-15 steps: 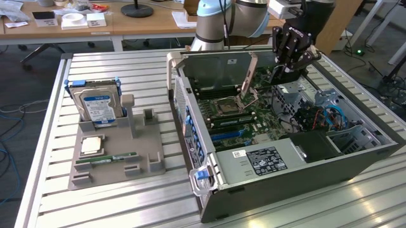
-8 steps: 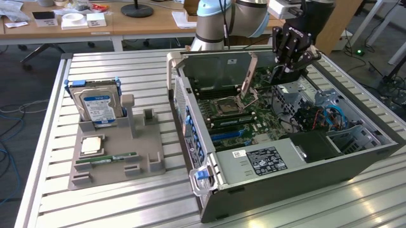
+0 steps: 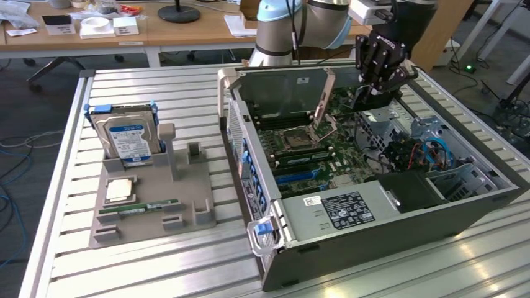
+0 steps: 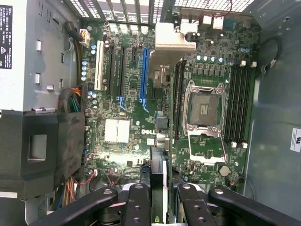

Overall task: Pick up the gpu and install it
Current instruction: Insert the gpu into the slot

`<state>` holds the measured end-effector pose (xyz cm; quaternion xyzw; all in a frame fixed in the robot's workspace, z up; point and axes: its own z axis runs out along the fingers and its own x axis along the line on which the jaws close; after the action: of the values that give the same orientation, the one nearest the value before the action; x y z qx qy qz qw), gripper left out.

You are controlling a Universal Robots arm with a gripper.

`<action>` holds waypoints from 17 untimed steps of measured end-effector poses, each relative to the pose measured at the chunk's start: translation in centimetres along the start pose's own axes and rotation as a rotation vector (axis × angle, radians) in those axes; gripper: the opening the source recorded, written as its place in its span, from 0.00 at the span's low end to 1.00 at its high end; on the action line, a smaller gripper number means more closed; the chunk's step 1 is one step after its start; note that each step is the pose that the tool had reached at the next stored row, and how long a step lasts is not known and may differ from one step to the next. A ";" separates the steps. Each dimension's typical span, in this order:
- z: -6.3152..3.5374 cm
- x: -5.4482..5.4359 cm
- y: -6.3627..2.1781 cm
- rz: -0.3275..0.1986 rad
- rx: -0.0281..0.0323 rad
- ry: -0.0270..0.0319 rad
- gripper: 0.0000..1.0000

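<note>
Your gripper (image 3: 374, 93) hangs inside the open case (image 3: 398, 230), above the board (image 4: 136, 117). Its jaws are closed on the gpu (image 4: 157, 169), a thin dark card held edge-on between the fingers and, as far as can be told, clear of the board. The pick-up looks done, so the install step is in hand. The long blue slot (image 4: 143, 70) runs parallel to the card but off to one side. Seating it would likely call for lining the card's edge over the slot, then a straight, even press.

hard drive (image 3: 128, 139): upright in grey rack (image 3: 157, 189); memory stick (image 3: 139, 207): on its long edge in rack
</note>
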<state>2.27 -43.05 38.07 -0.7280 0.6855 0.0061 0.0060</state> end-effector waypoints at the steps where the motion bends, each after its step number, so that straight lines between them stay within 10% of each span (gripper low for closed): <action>1: 0.00 0.0 0.00 0.000 0.0000 -0.0001 0.27; 17: 0.01 -0.1 0.91 0.001 0.0001 -0.0001 0.27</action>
<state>1.36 -43.05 38.05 -0.7276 0.6860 0.0062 0.0061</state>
